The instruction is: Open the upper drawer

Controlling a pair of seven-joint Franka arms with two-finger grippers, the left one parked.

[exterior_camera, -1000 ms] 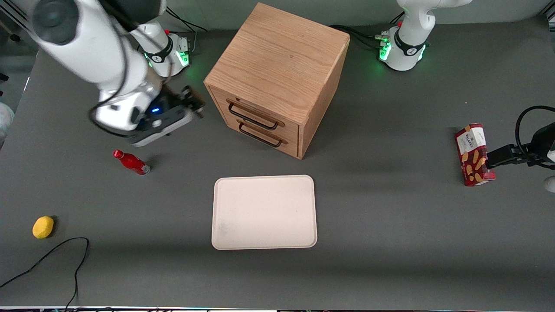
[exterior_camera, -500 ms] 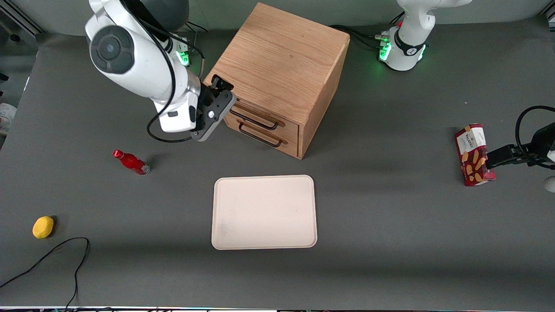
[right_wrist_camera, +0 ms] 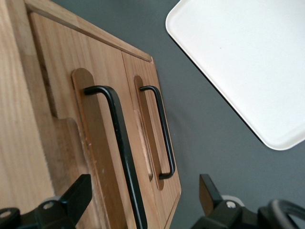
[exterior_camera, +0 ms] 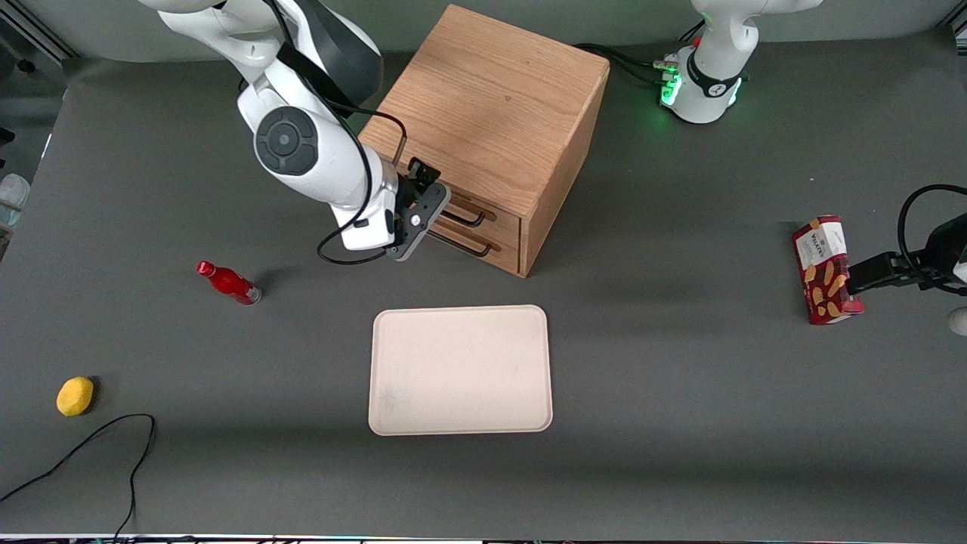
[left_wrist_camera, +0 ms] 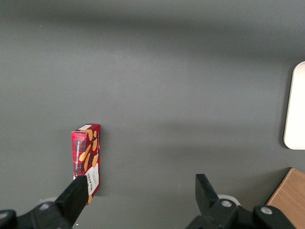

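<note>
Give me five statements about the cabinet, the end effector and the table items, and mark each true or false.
1. The upper drawer is shut. True.
2. The end effector is clamped on the lower drawer's handle. False: its fingers stand open, and the upper drawer's black handle runs into the gap between them, not yet gripped.
3. The cream tray lies nearer to the front camera than the wooden cabinet. True.
4. The red bottle stands on the tray. False: it lies on the grey table, toward the working arm's end.
5. The lemon is inside the drawer. False: it lies on the table.
</note>
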